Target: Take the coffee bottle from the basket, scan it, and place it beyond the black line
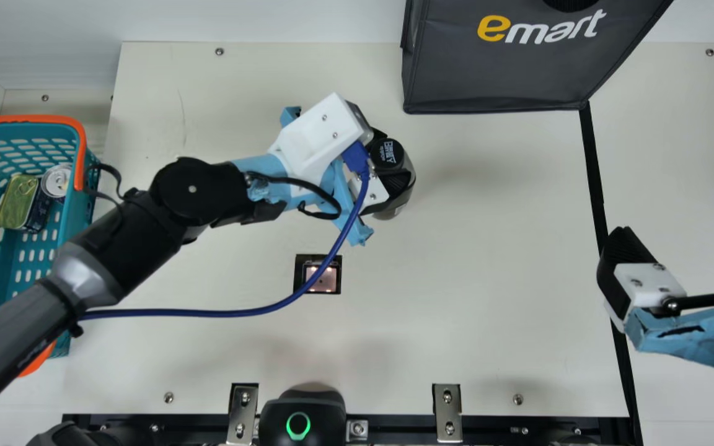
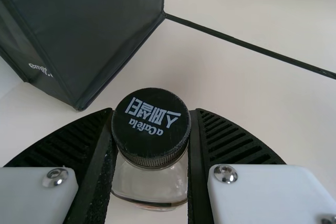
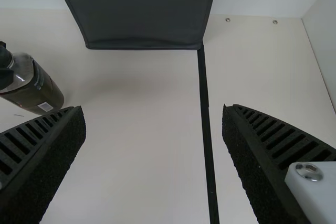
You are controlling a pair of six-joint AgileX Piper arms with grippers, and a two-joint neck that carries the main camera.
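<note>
**Coffee bottle gripped on the left, short of the black line**

Left end effector (image 1: 389, 162) is closed on the coffee bottle (image 1: 388, 152); left wrist view has one ribbed finger against either side, up at the black cap (image 2: 151, 129). Cap end up. Can't tell if the base touches the counter (image 1: 487, 279) or is lifted.

Bottle position: out of the basket (image 1: 77, 217), on the basket side of the black line (image 1: 595, 179), well apart from it. From where I stand it's past the scanner (image 1: 328, 284), toward the bag (image 1: 493, 74), not over the scanner window. Right wrist view gives me its dark brown lower body and a small white label.

Right end effector (image 1: 682, 240) is open wide, nothing between the fingers. It's up above the counter at the line; in its own wrist view the line runs between the two fingers.

Rest: scanner window is lit, blue cable (image 1: 177, 313) crosses over one corner of it. Basket is teal with an orange rim, holding a green-topped tin (image 1: 18, 197) and a silver-topped can (image 1: 56, 181) side by side. Dark bag is at the far side, one bottom corner right at the line's end. Black unit with a green ring (image 1: 298, 402) at the near edge, between two metal brackets.
</note>
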